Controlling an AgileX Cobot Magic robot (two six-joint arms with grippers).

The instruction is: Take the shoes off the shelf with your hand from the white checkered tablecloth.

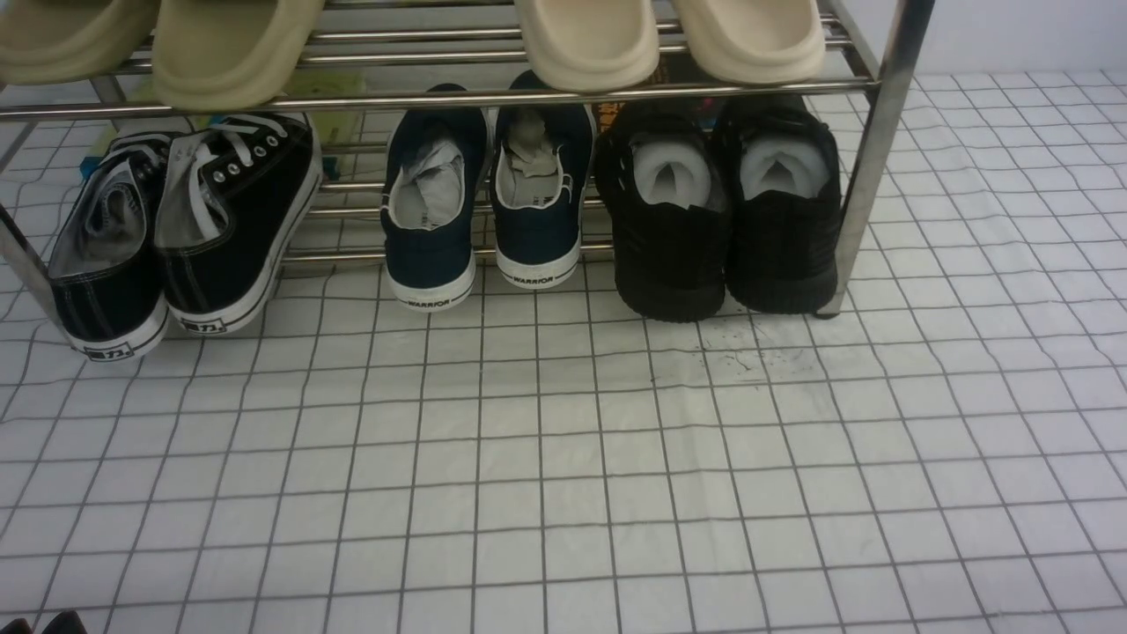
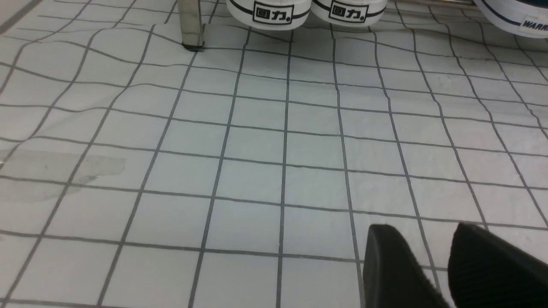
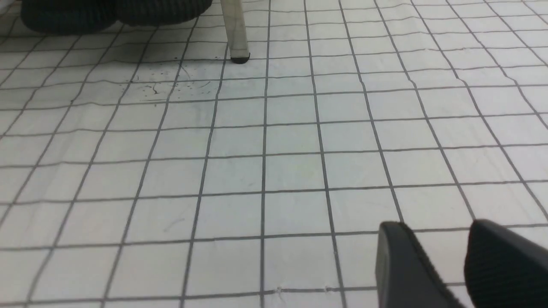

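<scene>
The black knit shoes (image 1: 718, 211) stand side by side, heels toward me, at the right end of the chrome shelf's (image 1: 872, 158) lower tier, with white paper inside. Their heels also show in the right wrist view (image 3: 111, 10), next to a shelf post (image 3: 235, 30). The white checkered tablecloth (image 1: 563, 458) covers the table. My left gripper (image 2: 424, 231) hovers low over the cloth, far in front of the shelf, fingertips partly open and empty. Only its tips show in the front view (image 1: 40, 625). My right gripper (image 3: 436, 229) is likewise partly open and empty, well short of the shoes.
Black canvas sneakers with white soles (image 1: 176, 229) sit at the left and navy "WARRIOR" sneakers (image 1: 484, 194) in the middle of the lower tier. Beige slippers (image 1: 590, 40) lie on the upper tier. A shelf post (image 2: 190, 21) stands ahead of the left gripper.
</scene>
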